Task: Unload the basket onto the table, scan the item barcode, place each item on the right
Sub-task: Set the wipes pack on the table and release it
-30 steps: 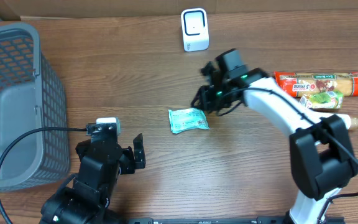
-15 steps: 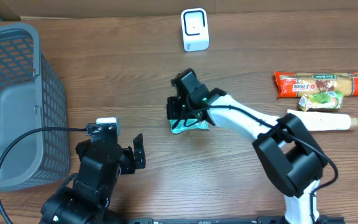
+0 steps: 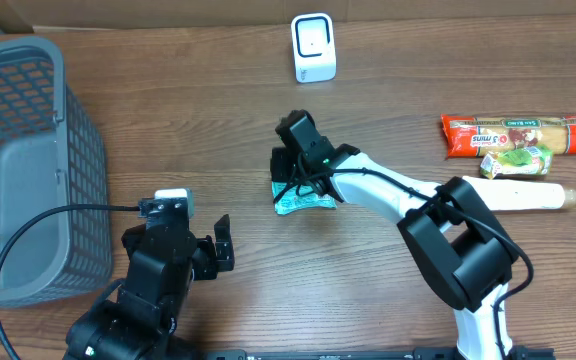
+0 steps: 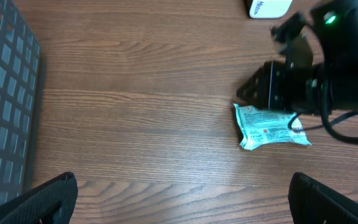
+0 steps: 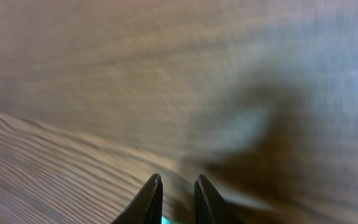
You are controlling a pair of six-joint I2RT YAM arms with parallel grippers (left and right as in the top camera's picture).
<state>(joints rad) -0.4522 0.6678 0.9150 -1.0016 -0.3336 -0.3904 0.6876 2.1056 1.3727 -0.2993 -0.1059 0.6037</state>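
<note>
Green packet [image 3: 306, 203] partly beneath right end effector [image 5: 176, 193]

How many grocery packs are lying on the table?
4. A mint-green packet mid-table beneath the right claw; at the right edge, a red pack, a pale long pack, and a small green pack between them. More may hide beyond view.

Red wrapper [image 3: 518, 135], 3 o'clock in overhead view: "3 mins" in white; remaining print illegible
White scanner [image 4: 269, 6], 12 o'clock: dark lettering, cut off, unreadable
Teal packet [image 4: 271, 126], centre: print too small to read
</note>
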